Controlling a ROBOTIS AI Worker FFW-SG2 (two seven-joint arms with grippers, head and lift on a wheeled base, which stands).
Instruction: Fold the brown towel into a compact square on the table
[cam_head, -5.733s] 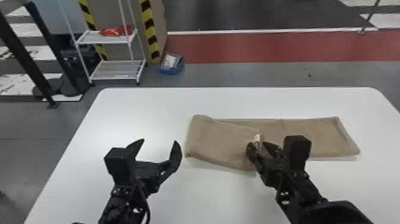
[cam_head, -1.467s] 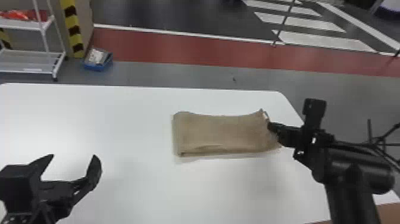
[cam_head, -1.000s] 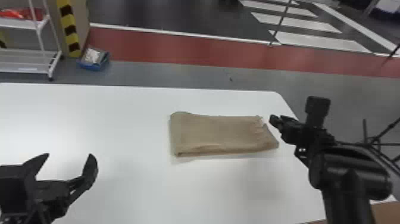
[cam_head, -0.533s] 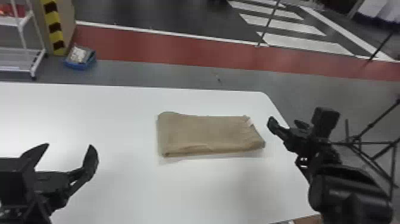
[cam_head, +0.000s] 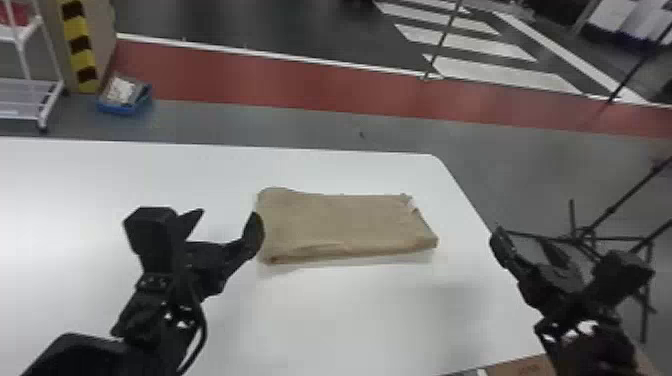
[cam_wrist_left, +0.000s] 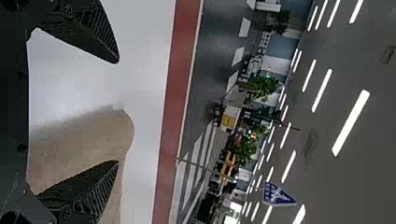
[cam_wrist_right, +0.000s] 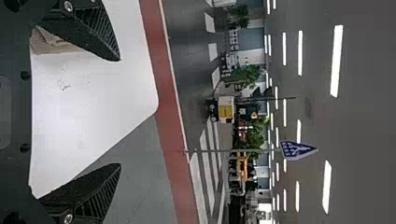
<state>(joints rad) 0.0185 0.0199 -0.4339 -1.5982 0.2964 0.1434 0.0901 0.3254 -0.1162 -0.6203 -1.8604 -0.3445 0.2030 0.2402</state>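
Note:
Folded into a flat rectangle, the brown towel (cam_head: 345, 225) lies on the white table, its long side running left to right. My left gripper (cam_head: 225, 220) stands open at the towel's left end, its right finger overlapping that edge in the head view. In the left wrist view, the left gripper (cam_wrist_left: 117, 112) has the brown towel (cam_wrist_left: 84, 149) behind and beside its lower finger. My right gripper (cam_head: 525, 240) is open, off to the towel's right by the table's right edge. In the right wrist view, the right gripper (cam_wrist_right: 119, 112) holds nothing, with the towel (cam_wrist_right: 51, 43) partly behind its upper finger.
The white table (cam_head: 350, 320) has its rounded far right corner beyond the towel. A cardboard box (cam_head: 520, 367) shows at the bottom edge. Dark stand legs (cam_head: 600, 220) rise beyond the table's right side. A blue bin (cam_head: 124, 97) and a white shelf (cam_head: 30, 95) stand on the floor behind.
The towel has gone from a longer strip to a shorter rectangle. My right gripper has let go of its right end and backed off rightward. My left gripper has come over to the towel's left end.

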